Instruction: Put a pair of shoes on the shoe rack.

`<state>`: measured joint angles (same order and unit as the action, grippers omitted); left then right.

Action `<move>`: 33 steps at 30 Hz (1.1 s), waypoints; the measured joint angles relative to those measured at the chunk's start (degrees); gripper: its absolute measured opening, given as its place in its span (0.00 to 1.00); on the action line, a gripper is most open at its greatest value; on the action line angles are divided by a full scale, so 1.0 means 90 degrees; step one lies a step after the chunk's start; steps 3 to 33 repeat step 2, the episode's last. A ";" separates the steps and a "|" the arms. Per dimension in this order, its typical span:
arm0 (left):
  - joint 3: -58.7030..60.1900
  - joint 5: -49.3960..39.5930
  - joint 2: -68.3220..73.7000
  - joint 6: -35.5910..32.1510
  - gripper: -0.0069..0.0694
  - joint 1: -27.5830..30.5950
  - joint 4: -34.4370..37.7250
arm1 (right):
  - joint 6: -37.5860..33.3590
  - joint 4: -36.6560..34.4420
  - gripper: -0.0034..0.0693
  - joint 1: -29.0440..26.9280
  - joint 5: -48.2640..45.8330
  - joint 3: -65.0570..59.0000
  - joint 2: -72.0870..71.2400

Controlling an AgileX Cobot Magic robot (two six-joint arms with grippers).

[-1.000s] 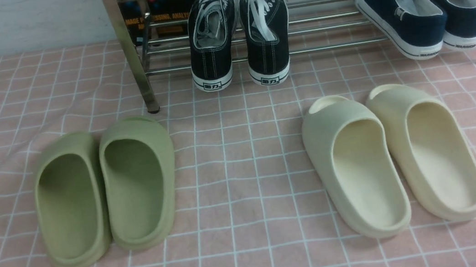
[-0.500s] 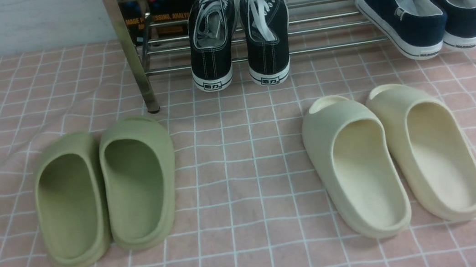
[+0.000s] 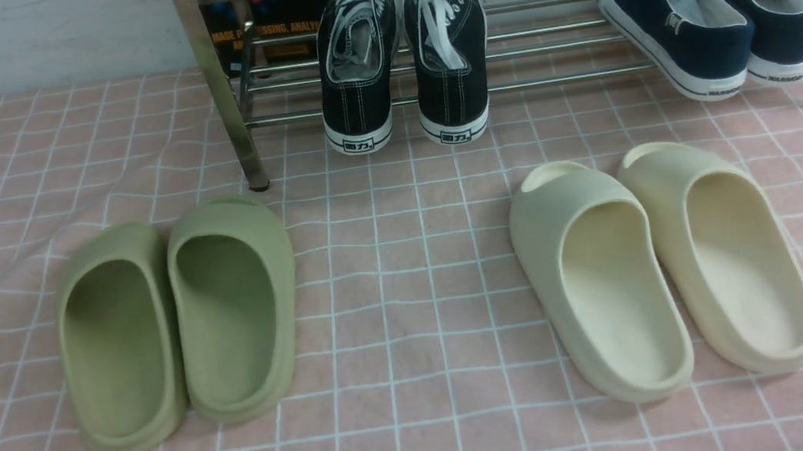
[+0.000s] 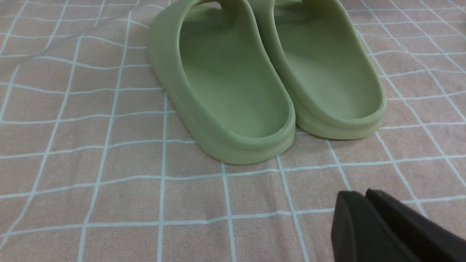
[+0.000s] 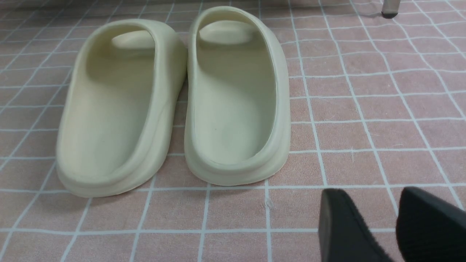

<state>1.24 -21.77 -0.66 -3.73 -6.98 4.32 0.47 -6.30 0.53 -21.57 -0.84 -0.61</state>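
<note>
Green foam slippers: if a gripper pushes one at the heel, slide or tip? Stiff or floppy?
The green slippers probably slide rather than tip: low, wide, flat-soled. The thick moulded walls look springy, not floppy. The checked cloth already shows wrinkles, so it may bunch ahead of a push.

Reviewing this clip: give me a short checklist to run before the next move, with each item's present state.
1. Pair of shoes on the shoe rack: ok, toes in, heels overhang the front rail.
2. Both sneakers side by side, upright: ok.
3. Left pincer empty: ok, tips shut, nothing between them.
4. Right pincer empty: ok, tips apart, nothing between them.
5. Green slippers and cream slippers untouched on the cloth: ok.
6. Navy shoes seated on rack: ok.
</note>
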 joint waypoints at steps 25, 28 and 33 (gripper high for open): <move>0.0000 0.0000 0.0000 0.0000 0.17 0.0000 0.0000 | 0.0000 0.0000 0.38 0.0000 0.0000 0.0000 0.0000; 0.0000 0.0000 0.0000 0.0000 0.17 0.0000 0.0000 | 0.0000 0.0000 0.38 0.0000 0.0000 0.0000 0.0000; 0.0000 0.0000 0.0000 0.0000 0.17 0.0000 0.0000 | 0.0000 0.0000 0.38 0.0000 0.0000 0.0000 0.0000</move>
